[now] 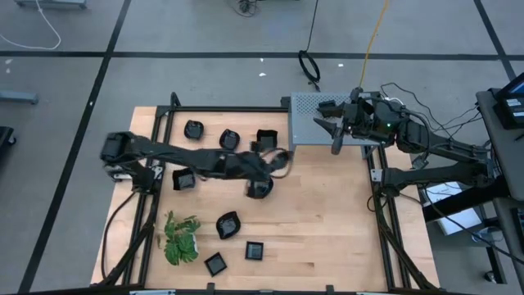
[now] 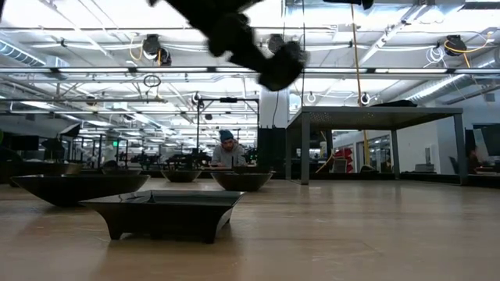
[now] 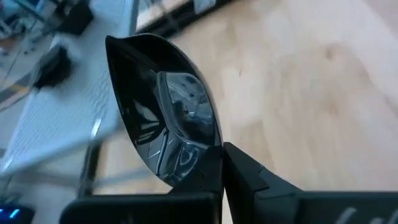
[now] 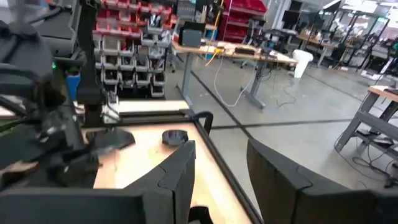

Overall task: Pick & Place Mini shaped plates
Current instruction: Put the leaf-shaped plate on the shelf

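Note:
Several small black plates lie on the wooden table, flat on their bases: near the far edge (image 1: 193, 129), (image 1: 229, 139), (image 1: 266, 138), at the left (image 1: 184, 179), mid-table (image 1: 259, 188) and toward the near edge (image 1: 228, 224), (image 1: 255, 250), (image 1: 214, 263). My left gripper (image 1: 274, 160) reaches across the table and is shut on one black plate (image 3: 161, 106), close to the grey perforated platform (image 1: 323, 119). My right gripper (image 1: 336, 139) hangs open (image 4: 221, 146) over that platform and holds nothing. My left gripper (image 3: 221, 155) pinches the black plate by its rim (image 3: 186, 163), one finger (image 3: 249, 177) on either face. The plate is lifted clear of the table and stands tilted on edge beyond the fingertips, its hollow side facing the camera.
A green leafy plant (image 1: 180, 239) stands near the table's near-left corner. A black frame rail (image 1: 229, 109) borders the far edge and side rails (image 1: 385, 213) run along the right. A square plate (image 2: 164, 211) sits close to the low camera. A person (image 2: 228, 152) sits in the room beyond.

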### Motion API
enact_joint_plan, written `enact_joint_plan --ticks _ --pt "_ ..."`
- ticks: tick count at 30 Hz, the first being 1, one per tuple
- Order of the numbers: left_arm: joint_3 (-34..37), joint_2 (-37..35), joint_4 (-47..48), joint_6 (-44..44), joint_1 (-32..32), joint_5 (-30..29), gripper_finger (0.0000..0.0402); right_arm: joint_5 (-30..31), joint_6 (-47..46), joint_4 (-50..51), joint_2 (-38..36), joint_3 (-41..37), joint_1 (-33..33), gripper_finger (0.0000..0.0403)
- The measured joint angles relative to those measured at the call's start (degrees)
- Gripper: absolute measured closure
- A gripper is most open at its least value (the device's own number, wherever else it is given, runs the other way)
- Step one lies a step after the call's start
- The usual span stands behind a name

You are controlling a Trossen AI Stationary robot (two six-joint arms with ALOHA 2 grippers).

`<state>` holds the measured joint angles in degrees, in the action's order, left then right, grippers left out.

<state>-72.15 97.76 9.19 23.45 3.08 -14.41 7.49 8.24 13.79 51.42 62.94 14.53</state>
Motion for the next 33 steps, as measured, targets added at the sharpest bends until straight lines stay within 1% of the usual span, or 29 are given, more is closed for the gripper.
enact_joint_plan --ticks 4,8,10,12,18,23,25,29,33 --pt "-6.9 8.4 0.1 -0.2 0.0 3.6 0.0396 0.0 0.0 3.2 0.0 0.0 0.1 0.0271" --pt "-12.0 14.8 0.0 -3.5 -0.3 8.2 0.0394 0.0 0.0 6.8 0.0 0.0 0.1 0.0271" --pt "-12.9 17.1 -0.3 -5.6 -0.6 11.3 0.0392 0.0 0.0 8.4 0.0 0.0 0.1 0.0271" --pt "-13.4 19.5 -0.8 -7.2 -0.6 12.7 0.0396 0.0 0.0 9.6 0.0 0.0 0.1 0.0271" --pt "-13.3 24.4 -0.9 -10.4 -0.6 12.4 0.0390 0.0 -0.1 10.0 0.0 0.0 0.1 0.0271" --pt "-13.3 26.8 -2.4 -10.3 -0.4 9.8 0.0397 0.0 -0.1 10.1 0.0 0.0 0.0 0.0271" --pt "-13.3 26.9 -2.4 -10.3 -0.4 9.0 0.0394 0.0 -0.1 10.3 0.0 0.0 0.0 0.0271" --pt "-13.3 26.8 -1.9 -10.7 -0.3 8.4 0.0365 0.0 -0.1 10.6 0.0 0.0 0.0 0.0271" --pt "-13.3 26.8 -2.3 -13.9 -0.3 8.4 0.0334 0.0 -0.1 10.6 0.0 0.0 0.0 0.0271"
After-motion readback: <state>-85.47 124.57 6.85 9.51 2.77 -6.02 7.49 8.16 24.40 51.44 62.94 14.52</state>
